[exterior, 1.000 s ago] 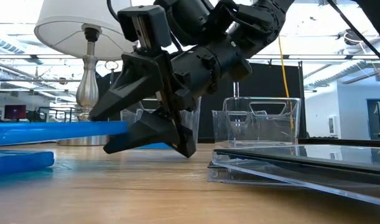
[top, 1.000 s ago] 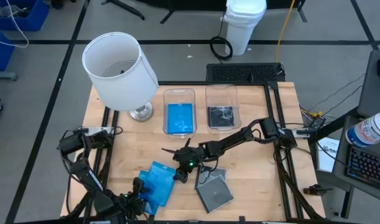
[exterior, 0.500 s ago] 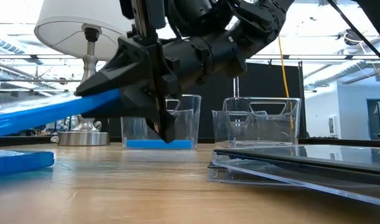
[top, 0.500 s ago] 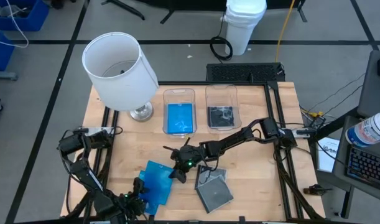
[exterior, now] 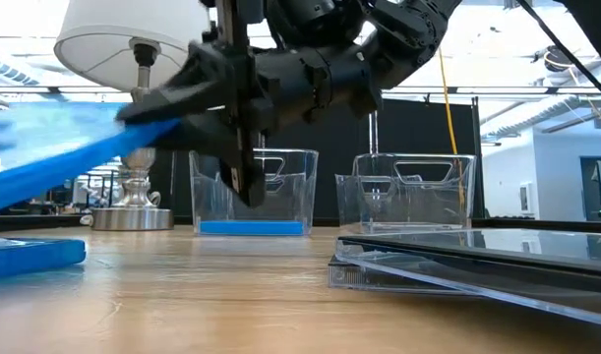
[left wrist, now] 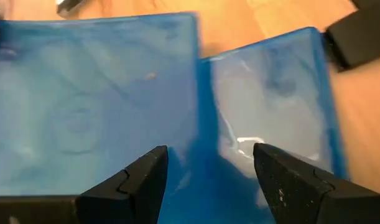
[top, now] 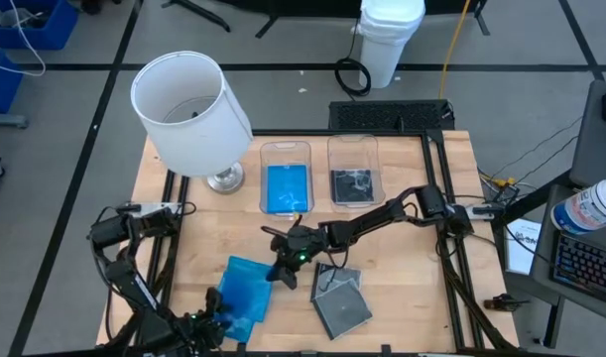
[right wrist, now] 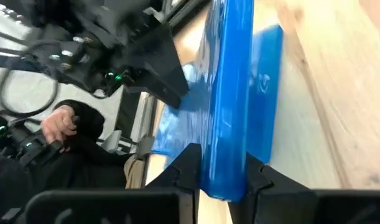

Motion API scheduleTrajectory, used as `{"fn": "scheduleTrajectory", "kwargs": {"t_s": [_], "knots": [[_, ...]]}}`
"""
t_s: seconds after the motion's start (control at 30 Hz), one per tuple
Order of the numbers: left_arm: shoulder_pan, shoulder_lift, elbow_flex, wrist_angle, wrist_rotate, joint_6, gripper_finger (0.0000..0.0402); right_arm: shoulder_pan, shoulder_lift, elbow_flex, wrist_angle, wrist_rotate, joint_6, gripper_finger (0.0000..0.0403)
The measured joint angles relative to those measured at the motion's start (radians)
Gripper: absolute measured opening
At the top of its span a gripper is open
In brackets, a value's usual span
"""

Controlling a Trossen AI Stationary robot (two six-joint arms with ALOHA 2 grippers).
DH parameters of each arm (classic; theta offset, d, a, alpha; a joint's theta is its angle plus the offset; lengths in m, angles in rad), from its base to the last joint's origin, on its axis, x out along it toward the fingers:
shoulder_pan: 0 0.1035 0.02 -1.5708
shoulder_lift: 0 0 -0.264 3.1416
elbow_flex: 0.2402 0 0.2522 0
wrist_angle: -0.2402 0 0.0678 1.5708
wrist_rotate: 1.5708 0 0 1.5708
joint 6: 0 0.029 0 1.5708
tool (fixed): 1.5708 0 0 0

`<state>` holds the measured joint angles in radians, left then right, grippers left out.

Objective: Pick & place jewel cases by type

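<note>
The right claw (top: 280, 270) has its fingers clamped on the edge of a blue case (top: 245, 288), as the right wrist view shows, with the case (right wrist: 230, 99) pinched between the two dark fingers. In the low view that case (exterior: 59, 167) is tilted up off the tabletop (top: 422, 198), one end raised at the claw and the far end lower, above a second blue case (exterior: 30, 253) lying flat. The left claw (left wrist: 205, 180) hovers just over the blue cases at the front left, its fingers set moderately apart with nothing between them. Two grey-lined clear cases (top: 339, 297) lie stacked just right of the blue ones. At the back stand two bins: the left bin (top: 286, 151) already holds blue, the right bin (top: 354, 149) holds dark grey. The step in hand looks like the lift of a blue case. Next, the right arm would need to raise it clear of the case beneath, carry it back to the left bin, level it over the opening and let go.
</note>
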<state>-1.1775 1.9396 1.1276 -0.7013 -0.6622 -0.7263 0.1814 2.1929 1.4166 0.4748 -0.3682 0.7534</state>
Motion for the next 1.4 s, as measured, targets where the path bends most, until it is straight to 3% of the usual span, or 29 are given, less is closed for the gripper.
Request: {"fn": "scheduleTrajectory", "kwargs": {"t_s": [0.23,0.57,0.67,0.77,0.87,1.13,1.4], "knots": [[-0.049,0.000,0.032,0.002,0.026,-0.048,0.0241,0.012,-0.139,0.000,-0.082,0.010,-0.205,0.0040],[-0.055,0.000,0.032,-0.010,-0.015,-0.052,0.0241,0.023,-0.462,0.000,-0.503,0.320,-0.444,0.0040],[-0.044,0.000,0.032,-0.013,-0.019,-0.031,0.0241,-0.019,-0.556,0.000,-0.627,0.436,-0.498,0.0040],[-0.030,0.000,0.032,-0.015,-0.020,0.001,0.0241,-0.108,-0.632,0.000,-0.720,0.475,-0.532,0.0040],[-0.012,0.000,0.033,-0.014,-0.021,0.038,0.0241,-0.217,-0.683,0.000,-0.744,0.434,-0.537,0.0040],[0.035,0.000,0.034,-0.042,-0.019,0.067,0.0241,-0.475,-0.703,0.000,-0.734,0.139,-0.558,0.0034],[0.057,-0.002,0.034,-0.111,-0.020,0.049,0.0241,-0.593,-0.615,0.000,-0.726,-0.078,-0.619,0.0034]]}}
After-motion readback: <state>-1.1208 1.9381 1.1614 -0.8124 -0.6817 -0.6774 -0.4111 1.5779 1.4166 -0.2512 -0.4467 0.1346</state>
